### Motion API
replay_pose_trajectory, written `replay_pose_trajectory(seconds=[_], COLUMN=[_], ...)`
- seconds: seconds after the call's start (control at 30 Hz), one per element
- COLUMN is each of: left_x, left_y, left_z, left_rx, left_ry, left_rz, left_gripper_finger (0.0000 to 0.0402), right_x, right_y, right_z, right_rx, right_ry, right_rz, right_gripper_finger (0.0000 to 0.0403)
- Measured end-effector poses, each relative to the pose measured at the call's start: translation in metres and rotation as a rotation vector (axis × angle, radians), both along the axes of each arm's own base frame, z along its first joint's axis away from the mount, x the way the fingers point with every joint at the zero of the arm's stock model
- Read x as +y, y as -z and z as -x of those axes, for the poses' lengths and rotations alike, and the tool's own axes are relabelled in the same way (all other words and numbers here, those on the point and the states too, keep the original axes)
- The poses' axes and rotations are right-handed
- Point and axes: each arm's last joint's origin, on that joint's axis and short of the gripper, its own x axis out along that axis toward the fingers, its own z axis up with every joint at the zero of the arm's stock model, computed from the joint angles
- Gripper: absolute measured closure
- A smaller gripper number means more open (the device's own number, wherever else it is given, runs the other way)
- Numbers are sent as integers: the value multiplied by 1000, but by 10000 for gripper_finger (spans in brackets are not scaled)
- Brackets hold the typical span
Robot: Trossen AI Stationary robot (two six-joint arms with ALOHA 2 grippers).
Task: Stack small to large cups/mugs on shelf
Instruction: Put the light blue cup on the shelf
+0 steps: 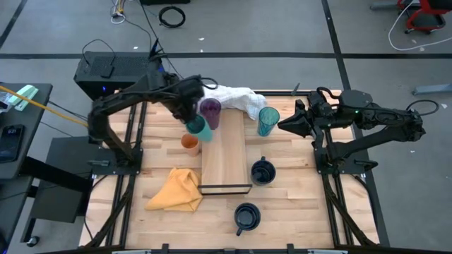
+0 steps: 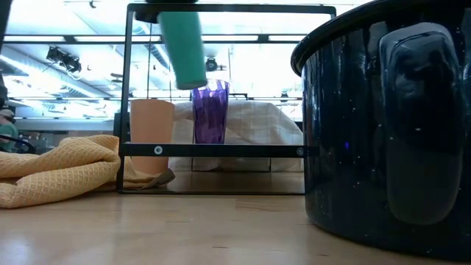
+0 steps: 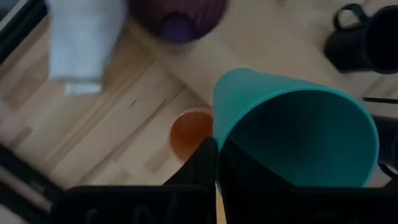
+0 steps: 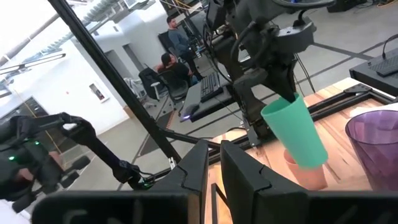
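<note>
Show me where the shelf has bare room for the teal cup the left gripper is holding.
The shelf is bare from the purple tumbler down to its dark rim. Crowded: the orange cup along its left edge, a navy mug at its right.

Pale slatted wooden counter [image 1: 296,204]; smooth pale wood shelf [image 1: 226,152] with dark metal rim. Glossy speckled enamel navy mug [image 2: 383,125], translucent purple plastic tumbler [image 2: 210,112], waffle-weave yellow cloth [image 2: 55,173] at lower left.
</note>
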Motion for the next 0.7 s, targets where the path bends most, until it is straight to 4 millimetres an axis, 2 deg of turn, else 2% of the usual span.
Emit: replay_pose_trajectory(seconds=[0.1, 0.37, 0.53, 0.7], left_x=[-4, -16, -15, -14], left_y=[7, 27, 25, 12], left_z=[10, -3, -9, -9], left_rx=[28, 96, 34, -22], left_ry=[-31, 11, 22, 26], left_rz=[18, 27, 10, -11], left_gripper_finger=[392, 392, 392, 392], right_x=[0, -1, -1, -1], right_y=[0, 0, 0, 0], right_z=[0, 0, 0, 0], right_rx=[-1, -2, -2, -1], right_ry=[0, 15, 19, 18], right_rz=[8, 16, 13, 13], right_gripper_finger=[351, 351, 351, 351])
